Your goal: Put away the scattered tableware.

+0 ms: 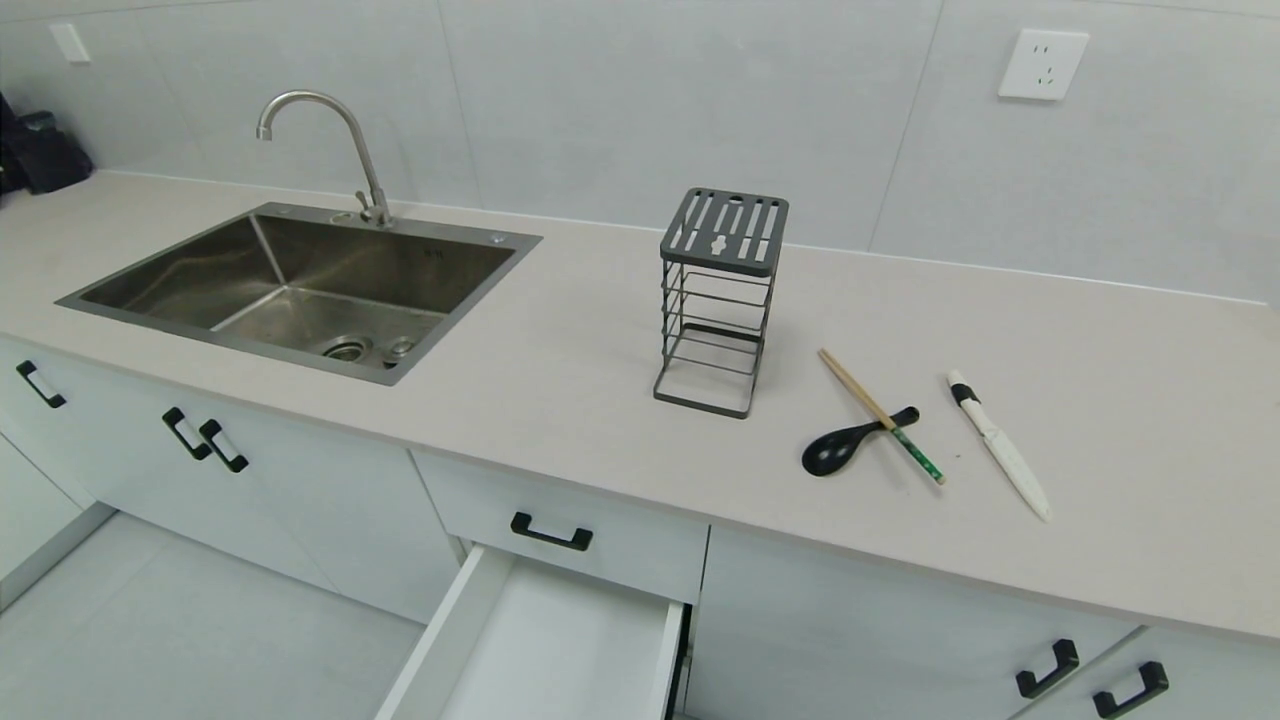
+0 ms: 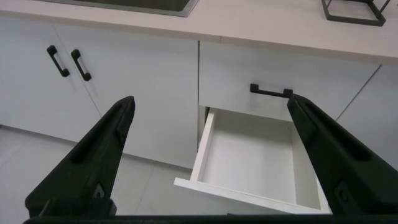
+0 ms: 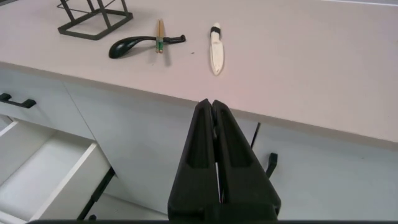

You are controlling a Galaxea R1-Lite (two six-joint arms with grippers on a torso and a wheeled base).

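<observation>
Pale stone-coloured counter [image 1: 600,330] runs along a wall of large grey tiles, with a white socket [image 1: 1043,63] on the wall above its right part. A steel sink [image 1: 170,275] is set into the left part, with a curved tap [image 1: 340,130] behind it. Near the middle stands a dark wire rack [image 1: 718,300], upright, with a slotted top.

To the right of the rack, nearer the front edge, lies the scattered tableware. A black spoon [image 1: 850,445] has a pair of chopsticks [image 1: 880,415] lying across its handle. A white knife [image 1: 1000,445] with a black band lies farther right, apart from both.

Under the counter are white cupboard fronts with black handles. A white drawer [image 1: 540,650] stands open beneath a shut drawer front, below the stretch between sink and rack. The floor is light grey.

The head view takes in the sink, tap and socket. The left wrist view looks down on the cupboard fronts and into the open drawer. There the left claw [image 2: 210,101] has its two dark fingers spread wide, one on either side of the drawer. The right wrist view faces the counter's front edge. The right claw [image 3: 213,106] hangs before it with its fingers pressed flat together. The spoon, chopsticks and knife lie on the counter beyond it.
</observation>
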